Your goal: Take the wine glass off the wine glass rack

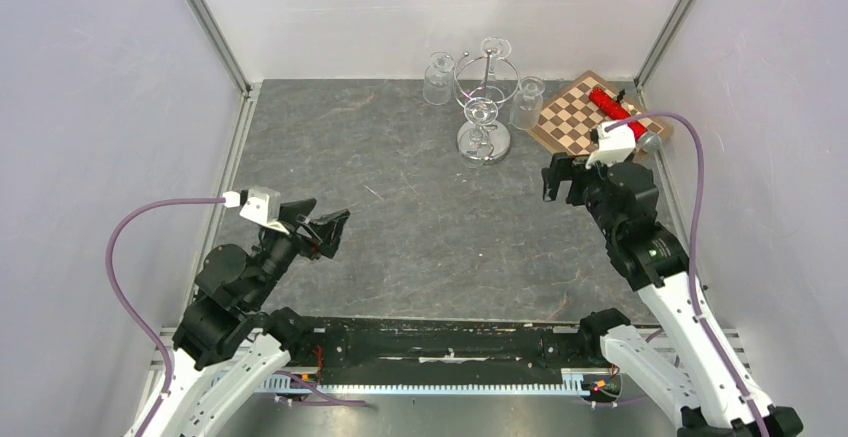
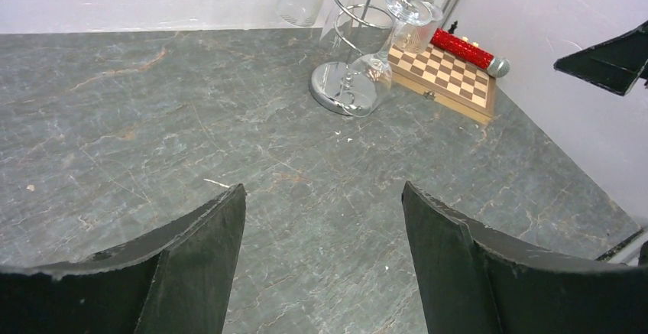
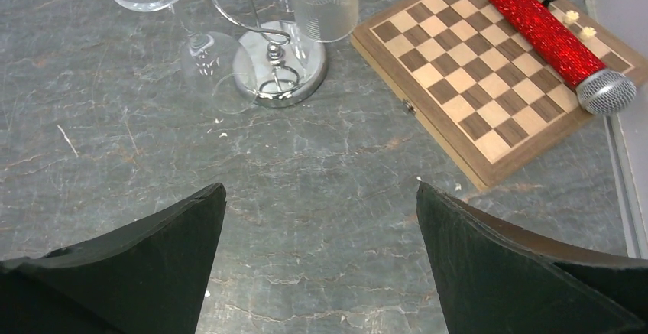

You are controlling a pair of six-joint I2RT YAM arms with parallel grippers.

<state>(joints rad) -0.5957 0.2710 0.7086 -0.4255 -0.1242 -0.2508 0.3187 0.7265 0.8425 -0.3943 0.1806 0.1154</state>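
Your left gripper (image 1: 322,219) and right gripper (image 1: 565,179) hover high over the table, jaws apart and empty, so you're at the approach. Farther back, a wine glass (image 1: 481,111) hangs on the near side of the wine glass rack (image 1: 466,144); next you need to grip its stem.

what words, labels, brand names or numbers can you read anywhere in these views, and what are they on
None: no text, label, brand or number can be read in any view.
The chessboard shows only plain light and dark squares.
The red microphone shows glitter and a mesh head, no lettering.
The wine glass rack and the wine glasses look unmarked.
Any marking on the arms is too small to read.
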